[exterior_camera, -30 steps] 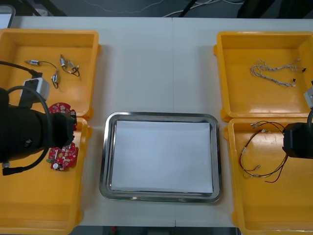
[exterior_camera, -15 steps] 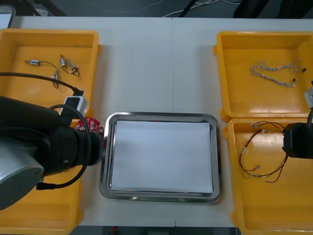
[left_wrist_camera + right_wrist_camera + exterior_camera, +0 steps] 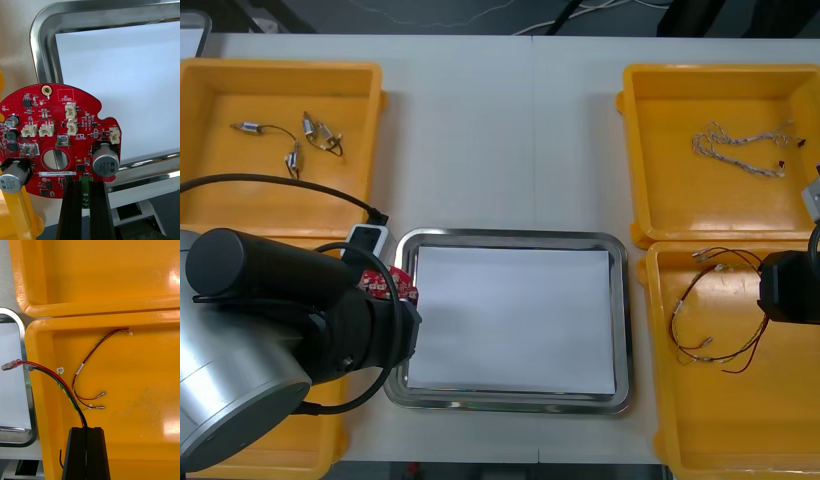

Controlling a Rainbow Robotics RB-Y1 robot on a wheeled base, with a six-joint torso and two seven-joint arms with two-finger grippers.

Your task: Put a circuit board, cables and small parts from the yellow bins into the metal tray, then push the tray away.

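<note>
Red circuit board (image 3: 56, 108) is pinched by its edge in your left gripper (image 3: 85, 186), jaws clamped on it. It hangs over the left rim of the metal tray (image 3: 510, 238), partly above the white inside.

My read: you're mid-placement. Carry it inboard until the whole disc clears the rim, come down flat, and release low. The tall capacitors (image 3: 105, 163) could tip it if it's dropped.

Right gripper (image 3: 85, 432) sits in the near right bin (image 3: 658, 350), jaws pressed together on a red and yellow cable (image 3: 48, 372). Hold it there until the board is down.

Count:
- four yellow bins (image 3: 720, 68)
- one tray
- one board in sight
- one twisted grey and white cable (image 3: 740, 148)
- two red and yellow bundles, as far as I can tell
- about four small metal parts (image 3: 310, 127) in the far left bin (image 3: 280, 66)
</note>
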